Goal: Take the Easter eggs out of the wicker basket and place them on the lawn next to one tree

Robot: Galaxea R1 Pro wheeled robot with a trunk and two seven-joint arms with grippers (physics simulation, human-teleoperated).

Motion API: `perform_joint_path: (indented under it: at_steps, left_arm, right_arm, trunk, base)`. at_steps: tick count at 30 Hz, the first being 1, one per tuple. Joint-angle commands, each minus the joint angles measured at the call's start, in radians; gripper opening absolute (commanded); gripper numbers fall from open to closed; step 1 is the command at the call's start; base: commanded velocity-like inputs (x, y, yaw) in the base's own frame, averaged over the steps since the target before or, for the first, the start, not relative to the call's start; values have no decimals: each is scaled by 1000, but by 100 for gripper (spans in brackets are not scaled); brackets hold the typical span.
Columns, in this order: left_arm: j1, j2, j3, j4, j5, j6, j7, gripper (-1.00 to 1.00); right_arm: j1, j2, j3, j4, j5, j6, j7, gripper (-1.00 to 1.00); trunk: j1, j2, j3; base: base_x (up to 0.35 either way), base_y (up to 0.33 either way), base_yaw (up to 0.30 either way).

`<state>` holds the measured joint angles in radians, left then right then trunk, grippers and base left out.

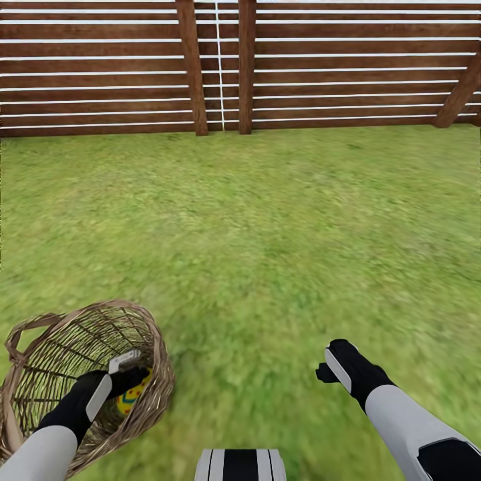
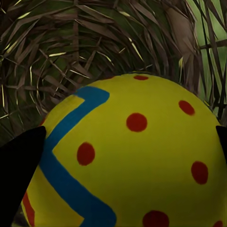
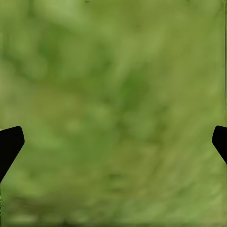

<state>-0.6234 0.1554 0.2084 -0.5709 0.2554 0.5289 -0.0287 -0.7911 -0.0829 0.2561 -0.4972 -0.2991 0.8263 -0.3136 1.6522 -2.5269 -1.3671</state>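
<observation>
The wicker basket (image 1: 159,354) stands on the lawn (image 1: 267,220) at the lower left of the head view. My left gripper (image 1: 131,375) reaches down inside it, its fingers gripping a yellow Easter egg (image 1: 131,399). Seen from the left wrist, that egg (image 2: 137,156) has red dots and a blue zigzag band. It is held between the fingertips (image 2: 19,170) of the left gripper (image 2: 130,151), against the woven wall (image 2: 71,47). My right gripper (image 1: 327,366) hangs open over bare grass (image 3: 113,94). Any other eggs are hidden.
A dark brown slatted fence (image 1: 334,67) with upright posts (image 1: 247,67) closes off the far side of the garden. Open grass stretches from the basket to the fence. My base (image 1: 240,465) shows at the lower edge of the head view.
</observation>
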Motion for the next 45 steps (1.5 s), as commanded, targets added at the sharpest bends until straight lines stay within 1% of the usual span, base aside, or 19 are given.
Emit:
perform_joint_path:
  at_steps: [1, 4, 14, 26, 33, 35, 37, 45]
  left_arm:
    - [1, -1, 3, 8, -10, 5, 2, -100]
    - [1, -1, 2, 19, -10, 5, 4, -100]
    - [1, 0, 6, 19, -9, 5, 6, -100]
    - [1, -1, 6, 20, -7, 3, 6, -100]
    - [1, -2, 6, 20, -7, 3, 6, -100]
    - [1, -7, 6, 20, -6, 3, 6, -100]
    - [1, -20, 6, 20, -9, 3, 6, -100]
    - [1, -23, 5, 20, -13, 3, 6, -100]
  right_arm:
    - [0, -1, 8, -1, -11, 4, -8, 100]
    - [0, -1, 8, 0, -11, 4, -7, 100]
    - [0, 0, 8, 1, -11, 4, -8, 100]
    - [0, 1, 8, 2, -11, 4, -7, 100]
    - [0, 2, 8, 2, -11, 3, -8, 100]
    - [0, 2, 8, 2, -11, 2, -8, 100]
    - [0, 2, 8, 3, -11, 2, -7, 100]
    - [0, 2, 8, 3, -11, 2, -7, 100]
  trunk:
    - [0, 0, 3]
    - [-2, 1, 15]
    - [-6, 3, 53]
    - [-12, 6, 100]
    - [-15, 8, 127]
    - [-16, 8, 135]
    - [-17, 8, 142]
    - [-20, 10, 173]
  base:
    - [0, 0, 0]
    - [0, 0, 0]
    - [-6, 2, 0]
    - [-303, 164, 0]
    - [-36, 23, 0]
    - [0, 0, 0]
    - [0, 0, 0]
    - [0, 0, 0]
